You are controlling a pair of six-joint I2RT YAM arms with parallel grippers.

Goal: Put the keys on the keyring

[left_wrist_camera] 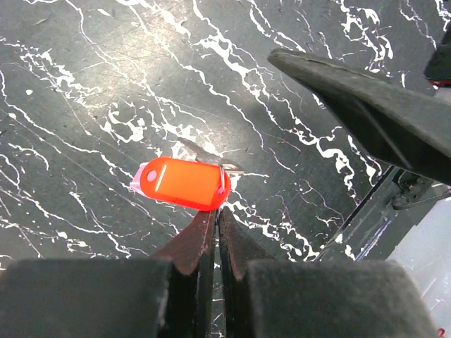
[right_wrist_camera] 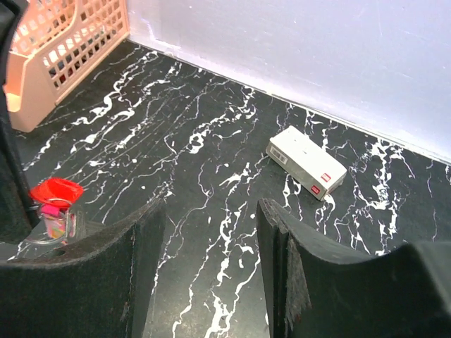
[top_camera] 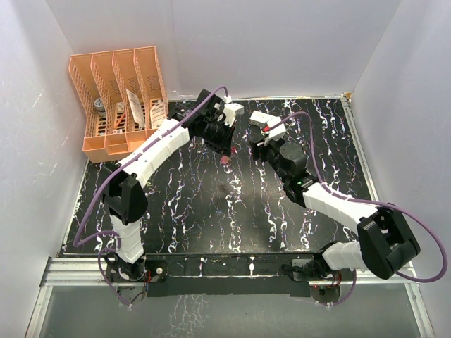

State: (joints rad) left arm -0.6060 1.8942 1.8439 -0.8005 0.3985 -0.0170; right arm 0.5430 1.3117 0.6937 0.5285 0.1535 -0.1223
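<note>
Over the counter [top_camera: 204,211], left fingers [left_wrist_camera: 217,218] clenched on the keyring [left_wrist_camera: 184,183], right fingers [top_camera: 261,143] released at three o'clock, white box [right_wrist_camera: 307,162] at twelve.

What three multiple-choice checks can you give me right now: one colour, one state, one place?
1. The rack is:
A blue
B orange
C white

2. The right gripper is:
A open, with nothing in it
B shut on the keyring
C shut on the rack's edge

3. The keyring is:
A in the rack
B pinched by the left gripper
C in the right gripper

Answers:
1 B: the top view shows its orange slotted walls.
2 A: the right wrist view shows only table between its spread fingers.
3 B: the left wrist view shows shut fingers on the keyring's ring end.
</note>
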